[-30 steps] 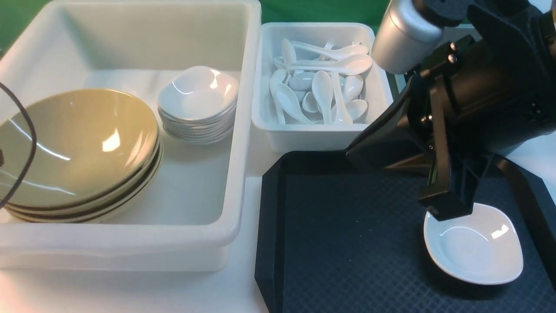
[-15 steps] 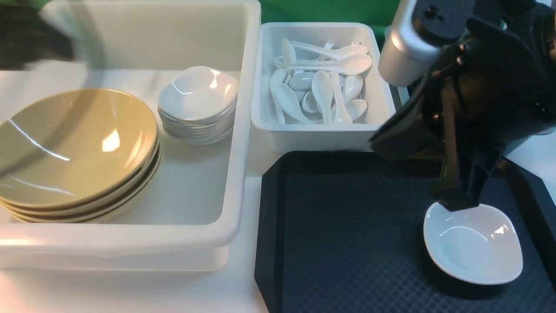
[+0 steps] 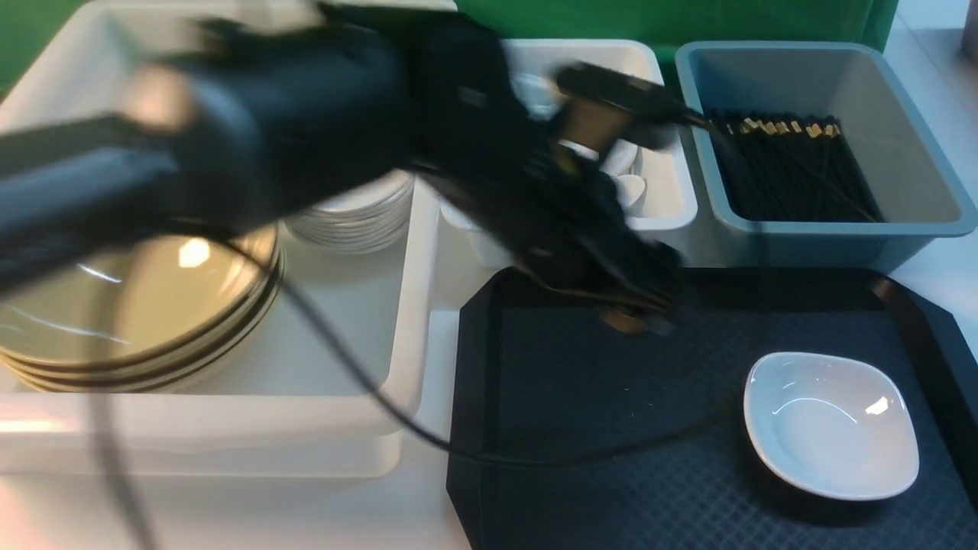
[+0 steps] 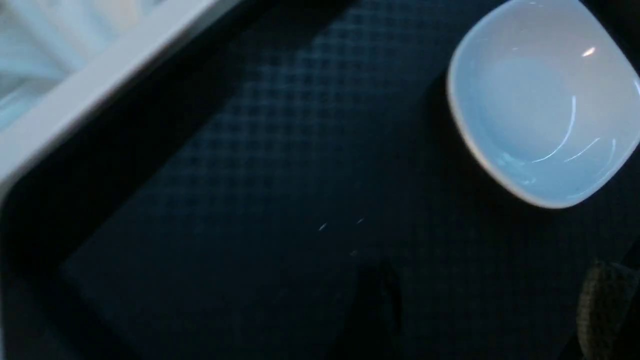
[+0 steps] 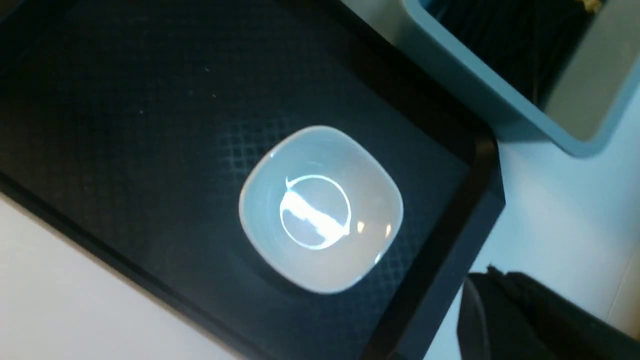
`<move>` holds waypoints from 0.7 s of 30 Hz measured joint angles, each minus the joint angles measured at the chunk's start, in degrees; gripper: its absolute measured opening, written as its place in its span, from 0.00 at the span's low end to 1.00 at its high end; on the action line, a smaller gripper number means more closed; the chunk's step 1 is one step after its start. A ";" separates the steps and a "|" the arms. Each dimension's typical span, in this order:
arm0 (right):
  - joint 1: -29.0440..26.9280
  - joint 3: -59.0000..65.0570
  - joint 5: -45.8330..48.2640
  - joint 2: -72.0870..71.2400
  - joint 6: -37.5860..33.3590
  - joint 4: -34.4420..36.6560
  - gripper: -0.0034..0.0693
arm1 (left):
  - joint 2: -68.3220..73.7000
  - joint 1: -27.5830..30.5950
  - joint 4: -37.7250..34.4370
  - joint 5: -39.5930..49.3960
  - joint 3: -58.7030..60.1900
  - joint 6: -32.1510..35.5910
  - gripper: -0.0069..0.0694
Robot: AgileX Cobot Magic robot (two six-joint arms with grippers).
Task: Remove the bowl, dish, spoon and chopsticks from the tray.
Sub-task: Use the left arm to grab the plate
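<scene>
well right of the left tool point(image 3: 659, 219) lies the dish point(image 3: 831, 425).

white tub point(image 3: 229, 447) left | small white bin point(image 3: 677, 200) middle | grey-blue bin point(image 3: 802, 248) right

Lab-style test bench: green backdrop point(image 3: 581, 19), white sorting tub point(image 3: 412, 344), grey-blue bin point(image 3: 802, 237)

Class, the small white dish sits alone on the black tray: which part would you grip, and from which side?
Probably the thin upturned rim of the dish, from above, one finger inside and one outside: it lies flat, open side up on the tray, with bare tray to its left.
</scene>
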 joint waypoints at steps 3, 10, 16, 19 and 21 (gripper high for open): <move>-0.05 2.90 0.15 -6.27 2.38 0.15 0.11 | 8.13 -3.54 0.00 -0.28 -6.78 0.28 0.69; -0.05 5.86 0.45 -11.65 4.99 0.31 0.11 | 20.08 -6.69 0.00 -1.40 -15.99 0.42 0.69; -0.05 7.11 0.52 -12.03 4.98 0.36 0.11 | 28.28 -6.86 -1.15 -2.18 -21.97 0.47 0.69; -0.05 7.22 0.52 -12.08 4.94 0.36 0.11 | 30.61 -6.86 -2.23 -2.48 -23.60 0.47 0.66; -0.05 7.40 0.52 -12.08 4.94 0.36 0.11 | 31.20 -6.86 -3.63 -2.87 -24.74 0.47 0.57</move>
